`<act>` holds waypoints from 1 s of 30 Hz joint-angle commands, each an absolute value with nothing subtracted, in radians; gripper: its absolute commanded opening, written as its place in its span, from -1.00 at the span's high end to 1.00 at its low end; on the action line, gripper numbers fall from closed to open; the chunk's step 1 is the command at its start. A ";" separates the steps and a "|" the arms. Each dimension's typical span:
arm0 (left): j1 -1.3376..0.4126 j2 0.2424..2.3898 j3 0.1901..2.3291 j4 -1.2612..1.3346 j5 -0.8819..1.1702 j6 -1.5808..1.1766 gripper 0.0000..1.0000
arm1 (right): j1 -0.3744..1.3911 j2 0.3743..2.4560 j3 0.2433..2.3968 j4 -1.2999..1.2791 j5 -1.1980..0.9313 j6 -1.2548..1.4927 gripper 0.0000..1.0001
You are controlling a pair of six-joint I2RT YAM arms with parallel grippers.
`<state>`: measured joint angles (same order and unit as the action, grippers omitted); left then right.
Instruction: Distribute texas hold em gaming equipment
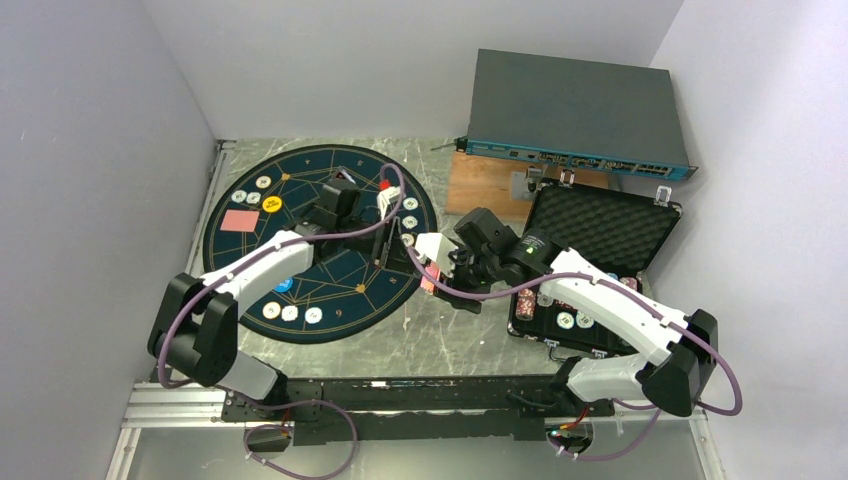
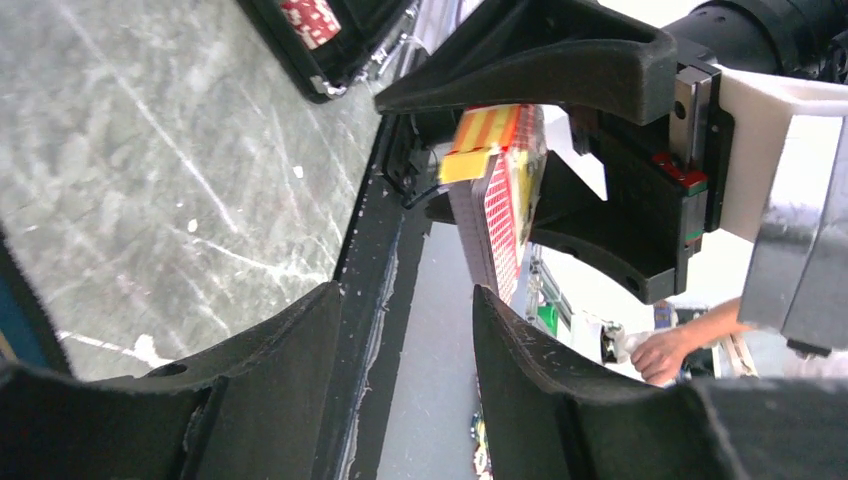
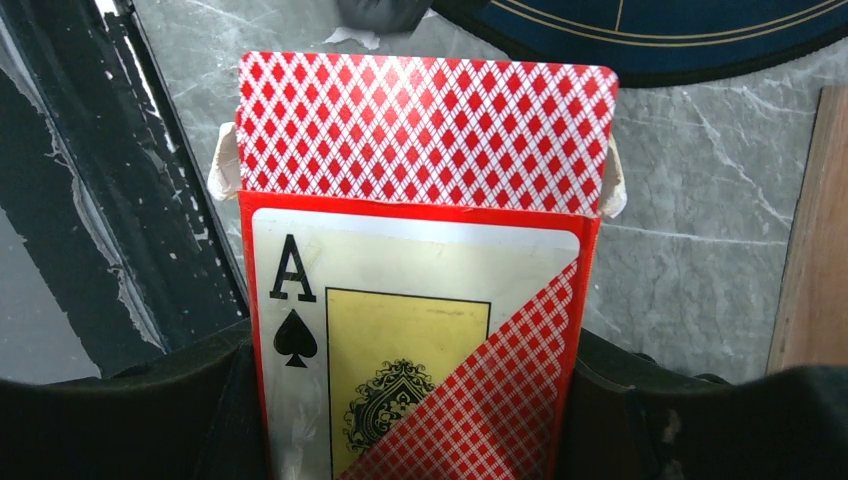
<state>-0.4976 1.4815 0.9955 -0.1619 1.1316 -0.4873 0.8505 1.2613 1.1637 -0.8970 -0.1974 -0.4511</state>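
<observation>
My right gripper (image 1: 432, 268) is shut on a box of red-backed playing cards (image 3: 415, 330), held above the table between the mat and the case, with the cards (image 3: 425, 125) sticking out of its open top. In the left wrist view the box (image 2: 505, 190) shows edge-on between the right gripper's black fingers (image 2: 560, 60). My left gripper (image 2: 405, 292) faces it with its jaws apart and nothing between them, its right fingertip close under the cards' edge. On the navy mat (image 1: 350, 290) lie a red card (image 1: 240, 221), a yellow disc (image 1: 271, 204), a blue disc (image 1: 283, 285) and whitish chips (image 1: 290, 313).
The black foam-lined case (image 1: 600, 225) stands open at the right with more chips (image 1: 575, 320) in its near tray. A wooden board (image 1: 485, 190) and a dark flat device (image 1: 575, 110) sit behind it. Walls close in on both sides.
</observation>
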 commanded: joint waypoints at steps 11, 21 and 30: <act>-0.512 1.414 0.953 0.067 1.108 -0.581 -0.72 | 0.854 1.238 1.203 -0.843 -0.218 -0.445 1.00; -0.526 1.511 1.047 -0.155 1.062 -0.428 -0.10 | 0.854 1.225 1.213 -0.846 -0.232 -0.434 1.00; -0.471 1.382 0.933 0.025 1.150 -0.510 0.24 | 0.854 1.210 1.183 -0.849 -0.221 -0.438 1.00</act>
